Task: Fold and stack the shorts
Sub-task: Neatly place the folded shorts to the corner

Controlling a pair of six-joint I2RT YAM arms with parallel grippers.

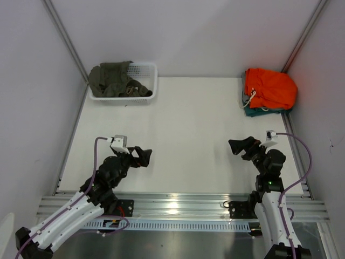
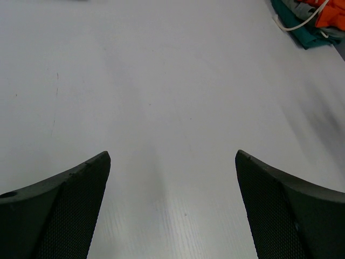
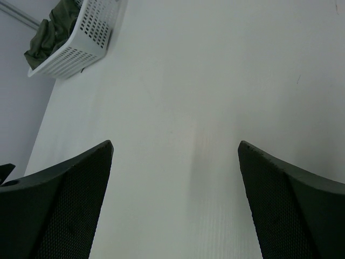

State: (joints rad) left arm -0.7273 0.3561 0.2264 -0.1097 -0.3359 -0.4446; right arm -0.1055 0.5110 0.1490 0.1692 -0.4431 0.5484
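Observation:
The orange shorts [image 1: 270,88] lie folded on top of a stack at the table's far right corner, with the white drawstring [image 1: 251,99] hanging at their left edge. A corner of them shows in the left wrist view [image 2: 333,14]. My left gripper [image 1: 144,157] is open and empty above the bare table at the near left [image 2: 172,156]. My right gripper [image 1: 237,147] is open and empty above the bare table at the near right [image 3: 175,144]. Both are far from the shorts.
A teal garment [image 1: 253,111] and a grey one lie under the shorts [image 2: 299,29]. A white basket [image 1: 145,81] at the far left holds an olive-green garment [image 1: 112,79], also in the right wrist view [image 3: 81,40]. Walls close in the table on three sides.

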